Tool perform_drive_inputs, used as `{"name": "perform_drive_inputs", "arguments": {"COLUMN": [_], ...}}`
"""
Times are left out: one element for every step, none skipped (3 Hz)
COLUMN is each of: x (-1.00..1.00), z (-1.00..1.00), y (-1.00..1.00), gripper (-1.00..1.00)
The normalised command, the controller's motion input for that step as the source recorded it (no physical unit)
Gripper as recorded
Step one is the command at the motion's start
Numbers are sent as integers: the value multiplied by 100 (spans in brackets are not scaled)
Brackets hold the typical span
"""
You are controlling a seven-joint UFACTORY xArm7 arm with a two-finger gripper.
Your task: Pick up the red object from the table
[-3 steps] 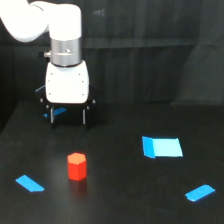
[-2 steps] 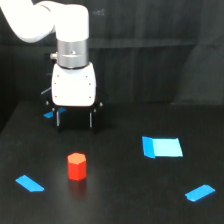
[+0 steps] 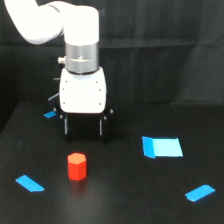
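Offset decided the coming move: the red object stood upright on the table, below the gripper in the exterior view and slightly toward that view's left, apart from both fingers. The jaws were spread and empty. Its long axis was vertical, so a descent over it looked right.

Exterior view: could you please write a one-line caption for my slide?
Open gripper hovering behind the red object on the table, blue pieces scattered around.
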Motion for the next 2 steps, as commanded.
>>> {"name": "perform_drive_inputs", "arguments": {"x": [29, 23], "z": [11, 3], "y": [-89, -94], "gripper": [98, 100]}}
